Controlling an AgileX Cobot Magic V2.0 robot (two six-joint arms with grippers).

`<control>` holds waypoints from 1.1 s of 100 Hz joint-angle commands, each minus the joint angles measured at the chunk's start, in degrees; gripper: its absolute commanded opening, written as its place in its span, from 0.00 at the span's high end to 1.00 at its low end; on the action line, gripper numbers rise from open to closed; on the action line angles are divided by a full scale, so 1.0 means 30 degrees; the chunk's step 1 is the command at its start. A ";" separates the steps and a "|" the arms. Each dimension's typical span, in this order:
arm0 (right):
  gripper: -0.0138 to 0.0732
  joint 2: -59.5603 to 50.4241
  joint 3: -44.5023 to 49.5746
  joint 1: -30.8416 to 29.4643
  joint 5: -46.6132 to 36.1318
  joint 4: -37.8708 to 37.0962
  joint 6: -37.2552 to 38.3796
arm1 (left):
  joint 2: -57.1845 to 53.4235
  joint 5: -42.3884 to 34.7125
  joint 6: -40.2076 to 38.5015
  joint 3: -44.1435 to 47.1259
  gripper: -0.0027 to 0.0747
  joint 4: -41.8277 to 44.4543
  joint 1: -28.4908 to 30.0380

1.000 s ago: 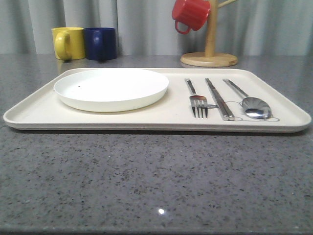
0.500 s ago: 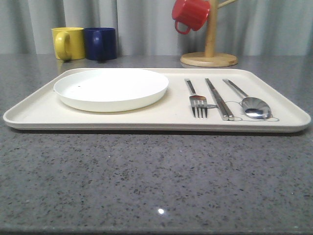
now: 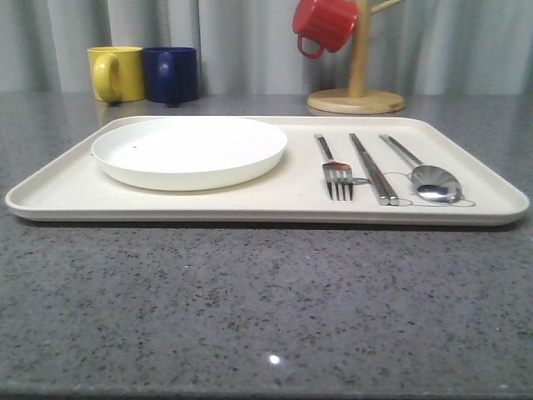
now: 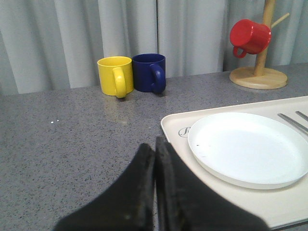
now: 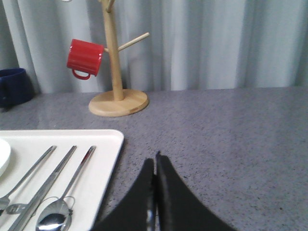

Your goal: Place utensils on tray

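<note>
Table (image 3: 250, 308): grey speckled stone-look, smooth, slight gloss.
Tray (image 3: 166, 204): cream, matt, plastic-looking.
Plate (image 3: 190, 150): white, smooth, soft sheen.
Fork (image 3: 336, 171), chopsticks (image 3: 373, 171), spoon (image 3: 429, 177): polished silver metal, mirror-bright.
Mug tree (image 3: 358, 79), far right: pale unpainted wood, matt.
Red mug (image 3: 325, 23), yellow mug (image 3: 115, 73), blue mug (image 3: 171, 73): glazed, glossy.
Curtain (image 3: 241, 42): grey cloth, matt.
Fingers (image 4: 144, 192), (image 5: 159, 197): black, matt.

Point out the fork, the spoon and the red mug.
fork (image 3: 338, 177), front view, on the tines just below the neck.
spoon (image 3: 434, 181), front view, on the oval bowl.
red mug (image 3: 327, 22), front view, on the ribbed side of the body.
</note>
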 commanded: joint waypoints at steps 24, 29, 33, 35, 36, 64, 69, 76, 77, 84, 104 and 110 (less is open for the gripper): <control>0.92 -0.3154 0.2849 -0.0484 -0.3238 0.0268 -0.0459 | 0.0137 -0.1533 -0.0092 -0.0565 0.99 -0.0270 -0.0104; 0.92 -0.3660 0.3394 -0.0484 -0.3437 0.0268 -0.0459 | 0.0137 -0.1533 -0.0092 -0.0565 0.99 -0.0270 -0.0104; 0.92 -0.4114 0.3807 -0.0484 -0.3515 0.0354 -0.0459 | 0.0137 -0.1533 -0.0092 -0.0565 0.99 -0.0270 -0.0104; 0.92 -0.4344 0.3999 -0.0484 -0.3538 0.0441 -0.0459 | 0.0137 -0.1533 -0.0092 -0.0565 0.99 -0.0270 -0.0104; 0.92 -0.4420 0.4060 -0.0484 -0.3563 0.0476 -0.0459 | 0.0137 -0.1533 -0.0092 -0.0565 0.99 -0.0270 -0.0104; 0.92 -0.5328 0.5121 -0.0467 -0.3691 0.1240 -0.1239 | 0.0137 -0.1533 -0.0092 -0.0565 0.99 -0.0270 -0.0104; 0.92 -0.5328 0.5121 -0.0467 -0.3711 0.1240 -0.1304 | 0.0137 -0.1533 -0.0092 -0.0565 0.99 -0.0270 -0.0104; 0.92 -0.5328 0.5121 -0.0467 -0.3711 0.1240 -0.1304 | 0.0137 -0.1533 -0.0092 -0.0565 0.99 -0.0270 -0.0104; 0.92 -0.5328 0.5121 -0.0467 -0.3711 0.1240 -0.1304 | 0.0137 -0.1533 -0.0092 -0.0565 0.99 -0.0270 -0.0104; 0.92 -0.5328 0.5121 -0.0467 -0.3711 0.1240 -0.1304 | 0.0137 -0.1533 -0.0092 -0.0565 0.99 -0.0270 -0.0104; 0.92 -0.5328 0.5121 -0.0467 -0.3693 0.1240 -0.1301 | 0.0137 -0.1533 -0.0092 -0.0565 0.99 -0.0270 -0.0104; 0.92 -0.5328 0.5121 -0.0467 -0.3693 0.1240 -0.1301 | 0.0137 -0.1533 -0.0092 -0.0565 0.99 -0.0270 -0.0104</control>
